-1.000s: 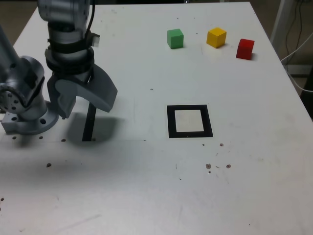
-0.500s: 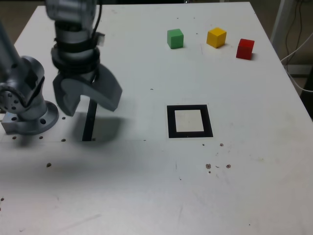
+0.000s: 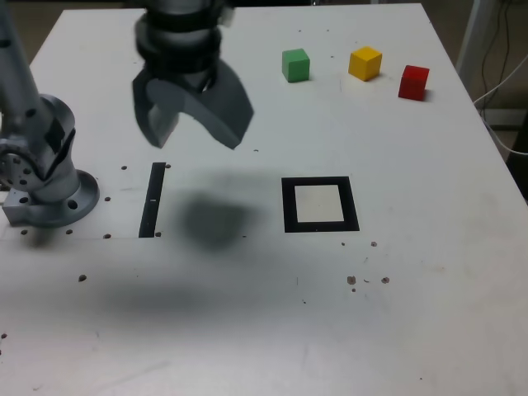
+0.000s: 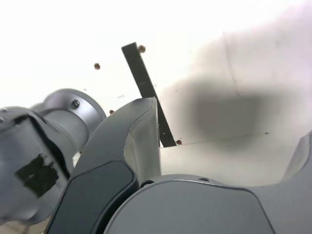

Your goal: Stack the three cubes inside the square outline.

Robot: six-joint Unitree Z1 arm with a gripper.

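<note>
1. Hovering above the tabletop (image 3: 429, 313), the end effector (image 3: 191, 130) has its jaws spread wide and holds nothing, probably ready to take a first cube.
2. Green cube (image 3: 295, 64), yellow cube (image 3: 365, 63) and red cube (image 3: 413, 82) sit in a row near the far edge, well apart from each other.
3. Square outline (image 3: 320, 205) lies mid-tabletop, unoccupied.
4. A thin black strip (image 3: 153, 200) lies beside the arm's base (image 3: 45, 190); nothing blocks the way to the cubes.
</note>
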